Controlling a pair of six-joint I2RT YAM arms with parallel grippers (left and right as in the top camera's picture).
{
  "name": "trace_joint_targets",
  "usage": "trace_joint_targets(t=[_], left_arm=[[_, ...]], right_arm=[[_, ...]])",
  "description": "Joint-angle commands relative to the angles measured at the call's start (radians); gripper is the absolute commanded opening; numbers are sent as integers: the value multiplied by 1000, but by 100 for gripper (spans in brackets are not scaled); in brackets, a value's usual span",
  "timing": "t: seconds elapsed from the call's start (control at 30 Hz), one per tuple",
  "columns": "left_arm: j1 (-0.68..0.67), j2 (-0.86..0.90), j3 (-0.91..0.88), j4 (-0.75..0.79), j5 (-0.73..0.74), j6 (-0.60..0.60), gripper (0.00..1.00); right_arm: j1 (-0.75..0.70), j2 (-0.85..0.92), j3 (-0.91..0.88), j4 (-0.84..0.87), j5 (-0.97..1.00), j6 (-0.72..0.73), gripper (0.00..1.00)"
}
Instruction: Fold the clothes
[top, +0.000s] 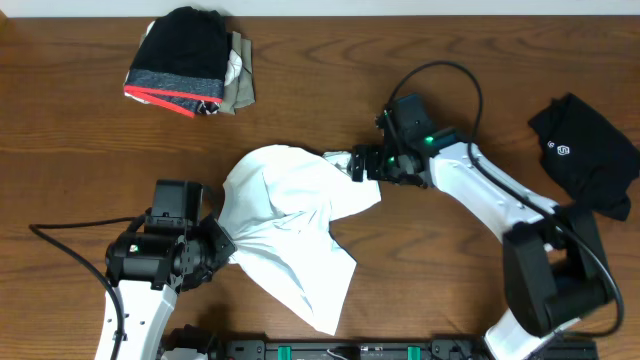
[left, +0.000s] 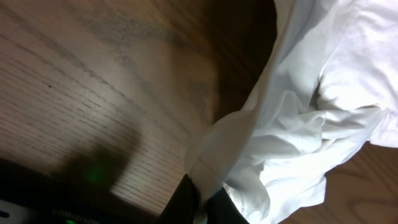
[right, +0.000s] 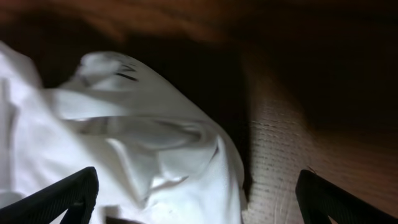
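two garments remain unfolded on the table (top: 80, 150): a white shirt (top: 285, 225), crumpled at the centre of the overhead frame, and a black garment (top: 585, 150) lying loose at the far right edge, right beside the right arm. a small stack of folded clothes (top: 190, 60) sits at the upper left. the step in hand appears to be taking hold of the white shirt in order to spread it flat, which has to come before any fold. the left gripper (top: 222, 243) is clamped on the shirt's left edge, and the left wrist view shows its dark fingers (left: 186, 202) pinching a hemmed border at the bottom of the frame. the right gripper (top: 358, 165) stands at the shirt's upper right corner with its jaws spread wide and nothing grasped; in the right wrist view bunched cloth lies between the two fingers. the next move, in my judgement, calls for the right jaws to close on that corner, after which both arms draw apart to stretch the cloth out. risk noted: the fabric is thin and bunched, so the jaws could take more than one layer. no container is in view; every garment rests directly on the bare wood.
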Motion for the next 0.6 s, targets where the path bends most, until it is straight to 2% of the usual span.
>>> trace_joint_targets(t=[0.0, 0.03, 0.1, 0.27, 0.37, 0.4, 0.43, 0.57], left_arm=[[6, 2, 13, -8, -21, 14, 7], [6, 2, 13, -8, -21, 14, 7], [6, 2, 13, -8, -21, 14, 6], [6, 2, 13, -8, -21, 14, 7], [6, 2, 13, -8, -20, 14, 6], [6, 2, 13, -7, -20, 14, 6], [6, 2, 13, -7, -20, 14, 6], [6, 0, 14, -7, -16, 14, 6]], right_arm=[[16, 37, -1, 17, -21, -30, 99], [16, 46, -1, 22, -21, -31, 96], [18, 60, -1, 29, -21, -29, 82], [19, 76, -1, 29, -20, -29, 33], [17, 76, 0, 35, -21, -29, 14], [17, 76, 0, 36, -20, -29, 4], [17, 76, 0, 36, -20, -29, 1], [16, 74, 3, 35, -20, -29, 1]])
